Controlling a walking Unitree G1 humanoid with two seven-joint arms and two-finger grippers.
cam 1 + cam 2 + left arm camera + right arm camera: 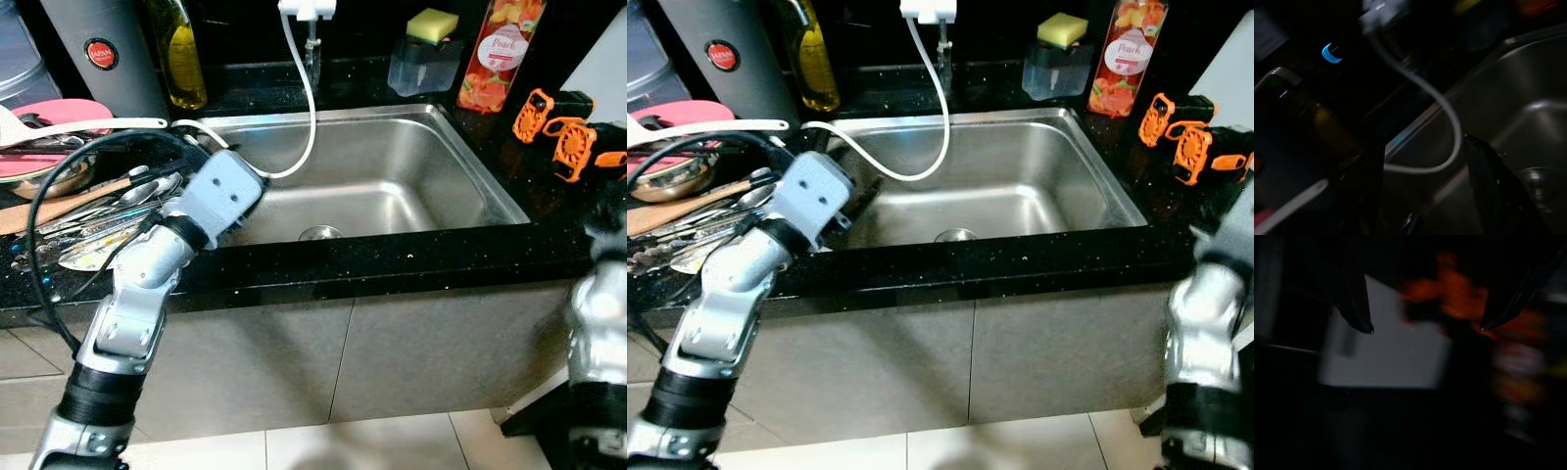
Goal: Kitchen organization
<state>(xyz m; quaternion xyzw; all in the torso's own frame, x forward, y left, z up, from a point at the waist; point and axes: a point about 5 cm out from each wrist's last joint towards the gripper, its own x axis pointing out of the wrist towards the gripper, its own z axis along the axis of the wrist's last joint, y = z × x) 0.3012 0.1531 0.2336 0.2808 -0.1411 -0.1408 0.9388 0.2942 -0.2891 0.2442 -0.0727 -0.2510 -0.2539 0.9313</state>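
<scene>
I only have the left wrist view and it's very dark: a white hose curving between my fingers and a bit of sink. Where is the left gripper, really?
Observer: The left gripper is at the sink's left rim, fingers open, pointing toward the hose.
Operator: What's beside that arm on the counter?
Observer: A pile of utensils, with a pink lid on a bowl behind them.
Operator: Anything in the sink?
Observer: The hose hangs from the tap into the basin; the drain is uncovered.
Operator: And the right side?
Observer: Orange clips lie on the counter right of the sink, and the right gripper is open, facing them.
</scene>
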